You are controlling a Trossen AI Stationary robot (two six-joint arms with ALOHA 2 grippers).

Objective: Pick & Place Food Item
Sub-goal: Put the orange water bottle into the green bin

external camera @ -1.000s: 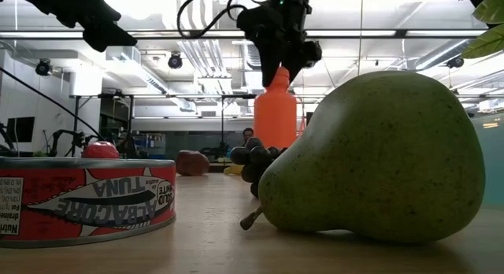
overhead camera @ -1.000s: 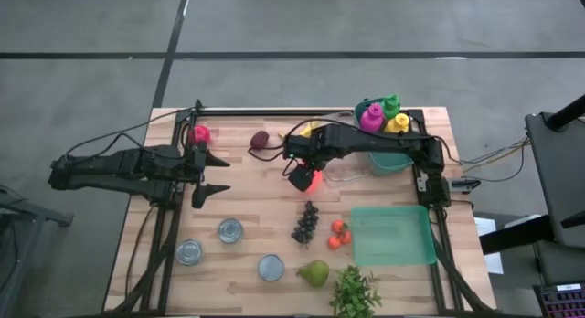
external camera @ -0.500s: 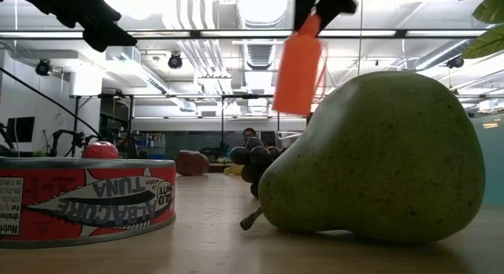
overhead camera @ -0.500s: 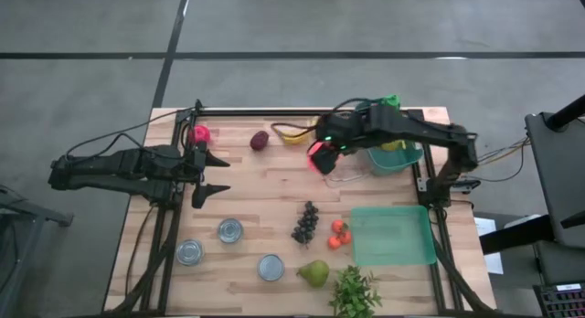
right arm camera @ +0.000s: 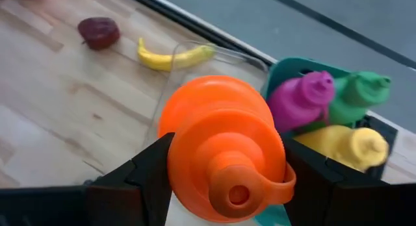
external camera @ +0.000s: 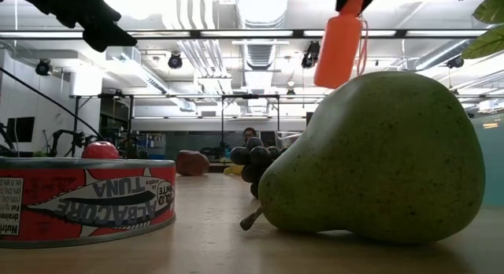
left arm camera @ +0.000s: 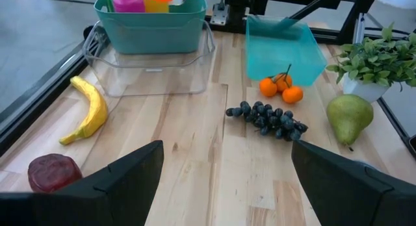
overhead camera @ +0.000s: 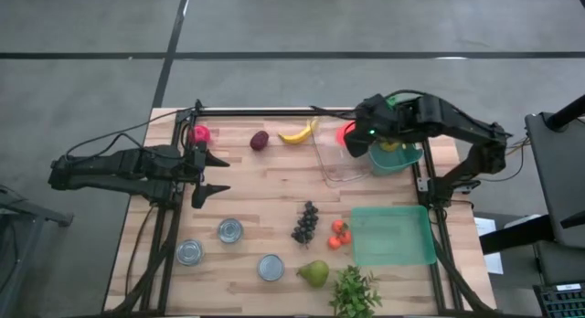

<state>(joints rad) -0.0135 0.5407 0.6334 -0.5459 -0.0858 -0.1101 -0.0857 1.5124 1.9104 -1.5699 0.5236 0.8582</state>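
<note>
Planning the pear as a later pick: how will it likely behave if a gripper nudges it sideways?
The pear lies on its side on the wood table, so it would probably rock or roll in a curve toward its narrow stem end. Its skin looks smooth and hard, so fingers might slip. It looks rigid, unlikely to squash.

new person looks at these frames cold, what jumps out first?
The orange bottle, clamped in the right gripper and held in the air above the clear container, beside the teal bin of pink, green and yellow bottles. Next, in the low view, the big green pear up close beside a tuna can. The left gripper waits with fingers open over the table's left side.
</note>
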